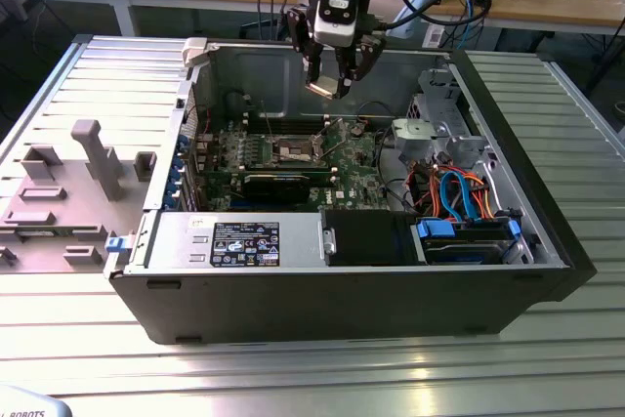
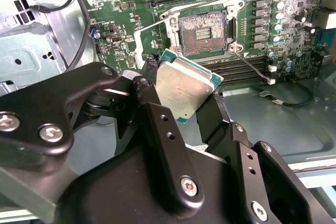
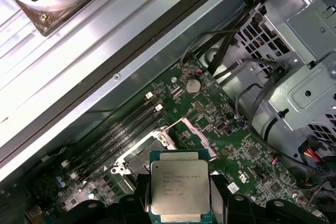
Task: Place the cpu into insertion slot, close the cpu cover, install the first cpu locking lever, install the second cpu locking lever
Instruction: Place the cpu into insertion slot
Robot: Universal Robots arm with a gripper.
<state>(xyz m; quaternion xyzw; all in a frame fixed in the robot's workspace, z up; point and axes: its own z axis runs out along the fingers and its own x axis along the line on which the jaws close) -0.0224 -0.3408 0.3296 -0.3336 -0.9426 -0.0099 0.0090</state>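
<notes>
- gripper (image 1: 330, 80): clamped on cpu (image 3: 179, 190) by its edges, hanging above board (image 3: 247, 145).
- cpu: clear of slot (image 2: 202, 34), not yet seated.
- slot: uncovered, contacts exposed; likely risk: skewed or offset seating bends them.

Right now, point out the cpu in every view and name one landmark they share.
Exterior view: the cpu in the gripper, above the green board.
Second wrist view: the cpu in the gripper, the insertion slot beyond it.
First wrist view: the cpu in the gripper, slot just beyond.
Shared landmark: the insertion slot.
</notes>
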